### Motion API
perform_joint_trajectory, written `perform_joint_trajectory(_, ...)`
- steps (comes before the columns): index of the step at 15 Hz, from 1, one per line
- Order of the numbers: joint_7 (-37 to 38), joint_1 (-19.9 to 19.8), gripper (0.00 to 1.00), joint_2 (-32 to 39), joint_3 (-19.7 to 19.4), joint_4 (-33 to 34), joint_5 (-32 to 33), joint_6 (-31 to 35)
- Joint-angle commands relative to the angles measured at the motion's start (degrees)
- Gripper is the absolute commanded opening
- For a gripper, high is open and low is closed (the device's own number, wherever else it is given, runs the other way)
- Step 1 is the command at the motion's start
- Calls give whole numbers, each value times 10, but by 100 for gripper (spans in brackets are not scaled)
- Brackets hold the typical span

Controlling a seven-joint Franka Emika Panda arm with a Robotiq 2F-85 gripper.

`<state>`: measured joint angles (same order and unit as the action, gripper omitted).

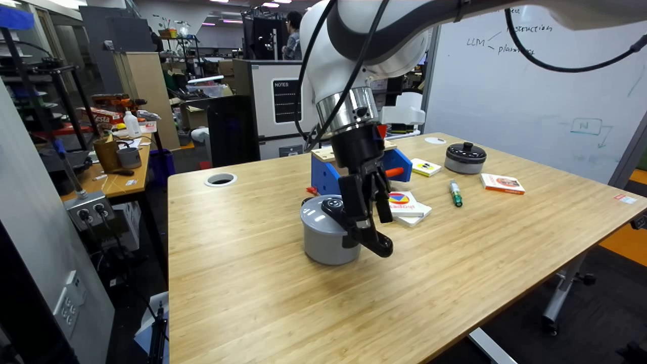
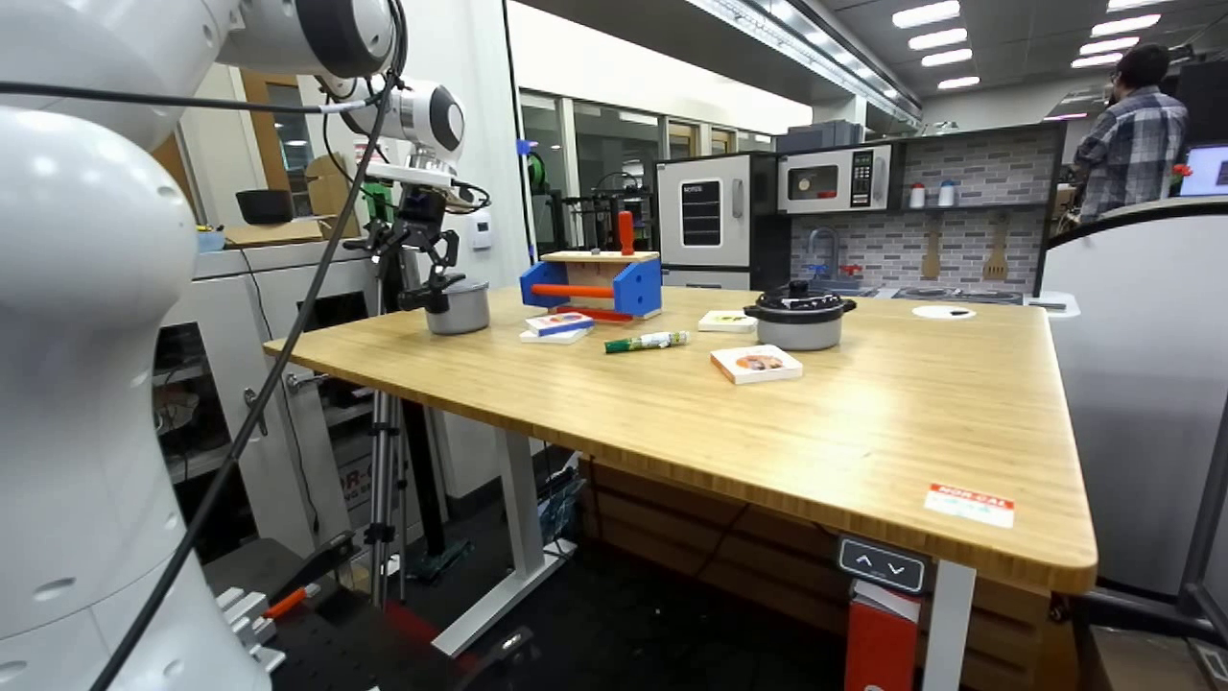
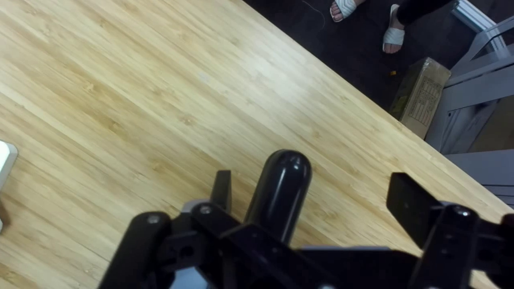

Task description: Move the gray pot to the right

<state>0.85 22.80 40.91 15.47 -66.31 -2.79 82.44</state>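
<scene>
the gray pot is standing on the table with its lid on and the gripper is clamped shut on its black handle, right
Not quite: the gripper is open, not clamped shut on the black handle. The wrist view shows its fingers well apart, with table visible between one of them and the handle. The gray pot does stand on the table with its lid on.

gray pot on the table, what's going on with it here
A robot arm has its gripper at the handle of the gray pot. The jaws stand open with the handle between them, so it is not gripped yet. The gray pot rests upright on the table, near the toy box.
</scene>
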Motion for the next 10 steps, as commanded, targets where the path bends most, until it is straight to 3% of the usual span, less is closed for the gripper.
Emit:
perform_joint_trajectory(1, -9, 0, 72, 7, 5, 15, -3, -18)
perform_joint_trajectory(4, -15, 6, 56, 18, -1, 27, -9, -23)
perform_joint_trajectory(6, -20, 7, 65, 23, -1, 31, -8, -23)
perform_joint_trajectory(8, -25, 7, 65, 31, -2, 37, -7, -25)
perform_joint_trajectory(9, -27, 7, 48, 36, -2, 40, -7, -26)
perform_joint_trajectory(10, -31, 7, 44, 42, -1, 45, -7, -27)
